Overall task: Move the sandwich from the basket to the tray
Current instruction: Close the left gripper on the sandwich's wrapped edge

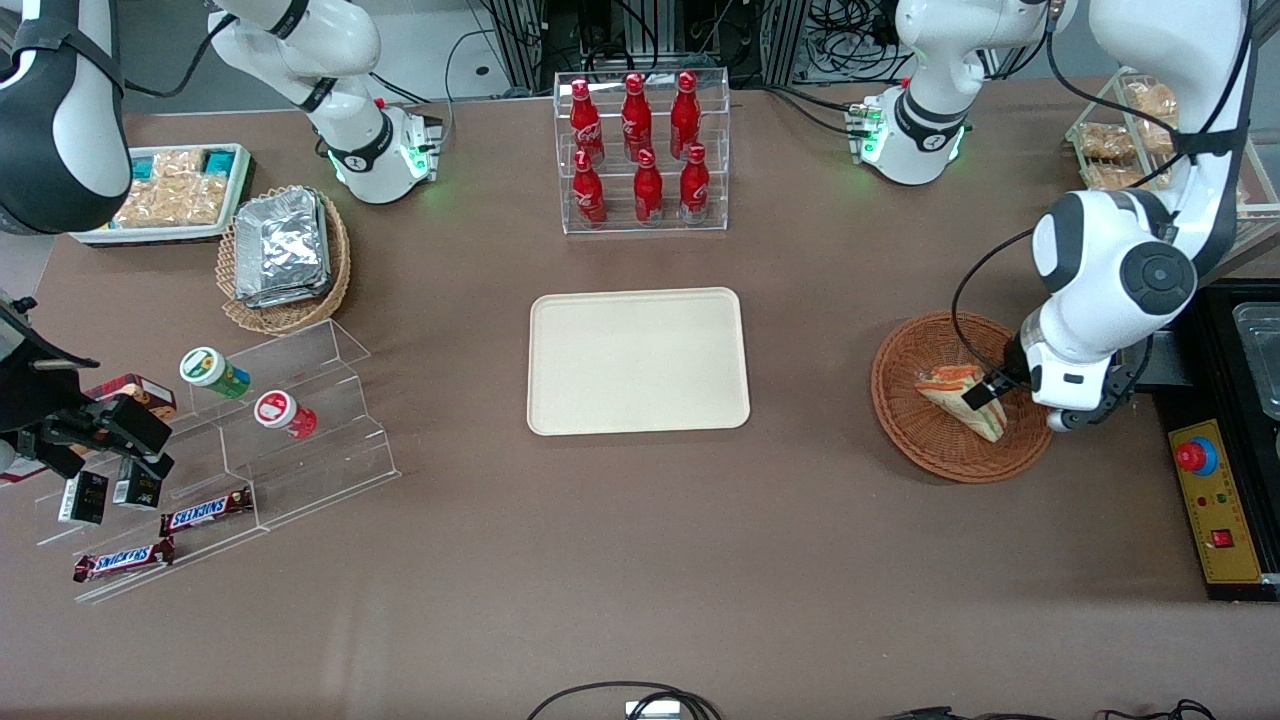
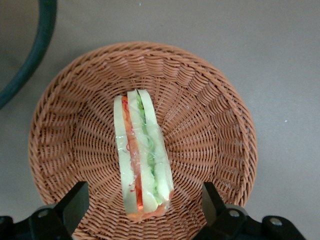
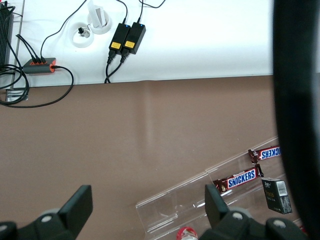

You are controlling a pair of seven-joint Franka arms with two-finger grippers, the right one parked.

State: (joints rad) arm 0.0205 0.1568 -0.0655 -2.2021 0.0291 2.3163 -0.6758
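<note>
Jaws spread wide, the left gripper point(image 2: 141, 200) hangs over the basket point(image 2: 210, 107), straddling the wrapped sandwich point(image 2: 141, 157) lying inside, apparently lined up for a grasp; the cream tray point(image 1: 638, 361) waits on the surface toward the parked arm.

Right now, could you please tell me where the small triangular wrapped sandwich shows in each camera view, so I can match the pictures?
Front view: the triangular clear-wrapped sandwich lies in the round reddish-brown wicker basket, toward the working arm's end of the table, with the left gripper at it.
Left wrist view: the sandwich stands on edge in the basket, between the open gripper's fingers.
Right wrist view: not in it.
Shared landmark: the basket.
</note>
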